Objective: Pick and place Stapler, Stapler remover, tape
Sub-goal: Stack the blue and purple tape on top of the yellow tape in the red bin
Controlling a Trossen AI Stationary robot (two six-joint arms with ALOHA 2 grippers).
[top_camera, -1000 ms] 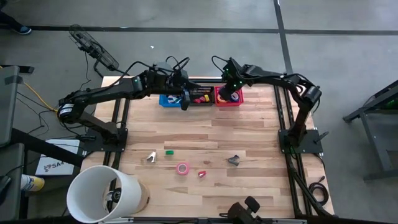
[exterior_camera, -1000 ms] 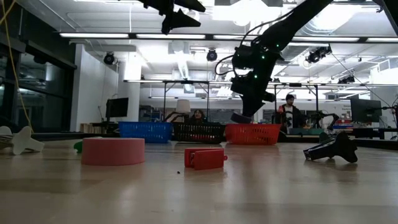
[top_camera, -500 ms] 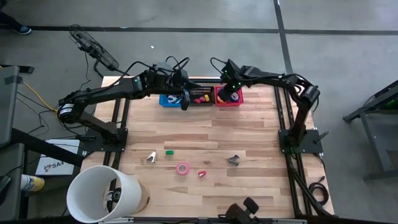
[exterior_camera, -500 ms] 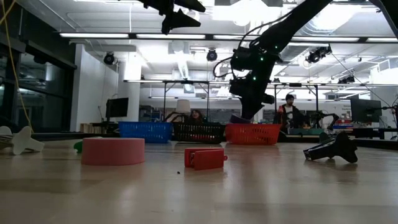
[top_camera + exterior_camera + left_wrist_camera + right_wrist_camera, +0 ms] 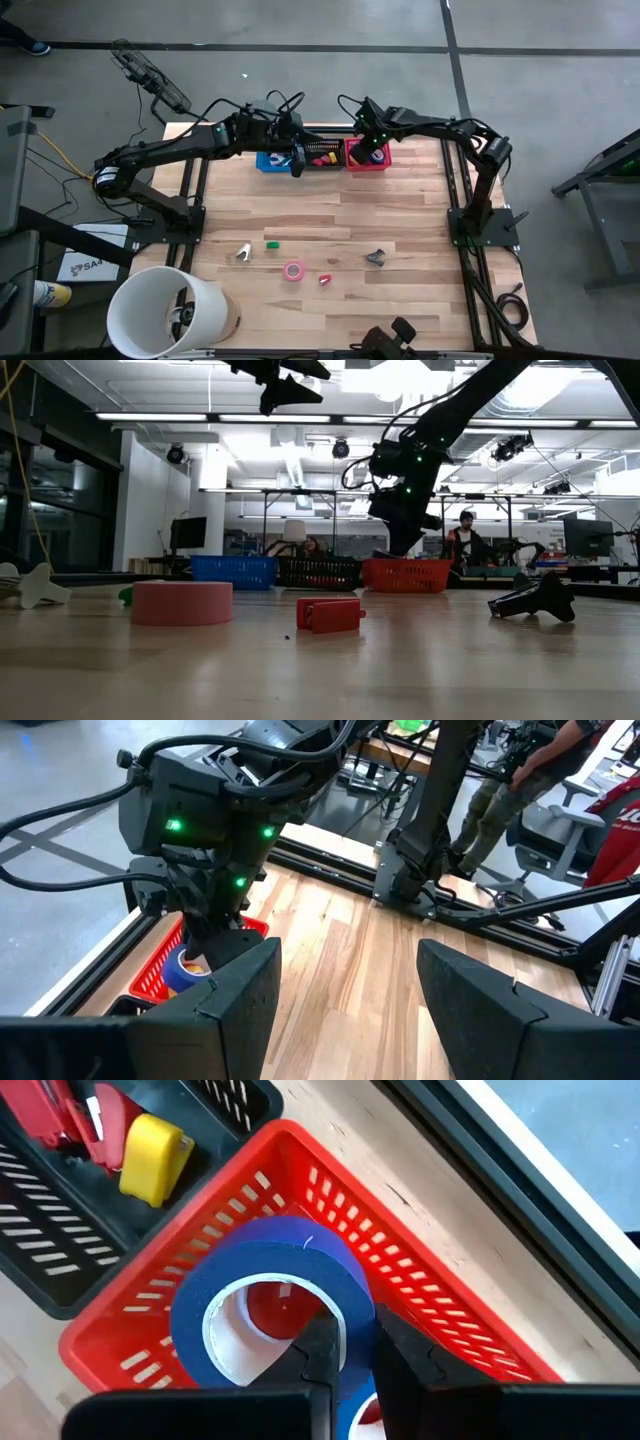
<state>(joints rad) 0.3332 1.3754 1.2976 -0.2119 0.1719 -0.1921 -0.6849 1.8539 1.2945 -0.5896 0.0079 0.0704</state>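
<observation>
A blue tape roll (image 5: 265,1275) sits over the red basket (image 5: 330,1180) at the table's far edge, with my right gripper (image 5: 348,1342) shut on it. In the high view that gripper (image 5: 368,152) is above the red basket (image 5: 368,166). My left gripper (image 5: 345,1010) hangs open and holds nothing, high above the blue basket (image 5: 270,162) and the black basket (image 5: 322,158). A pink tape roll (image 5: 293,270) lies flat on the table toward the near edge. Beside it lie a small red stapler (image 5: 325,279), a black staple remover (image 5: 376,258) and a white one (image 5: 243,252). My right gripper pinches the blue roll's ring wall (image 5: 352,1312), with one finger (image 5: 318,1348) inside the open centre and the other (image 5: 400,1355) outside. The fingers come slanting down from above. The roll tilts in the hold inside the red basket's rim; whether its lower edge rests on anything is hidden.
The black basket (image 5: 60,1270) holds a yellow piece (image 5: 155,1158) and a red tool (image 5: 95,1125). A big white cylinder (image 5: 170,310) stands at the near left corner. A small green piece (image 5: 271,243) lies by the white remover. Bare wood spans the table's middle.
</observation>
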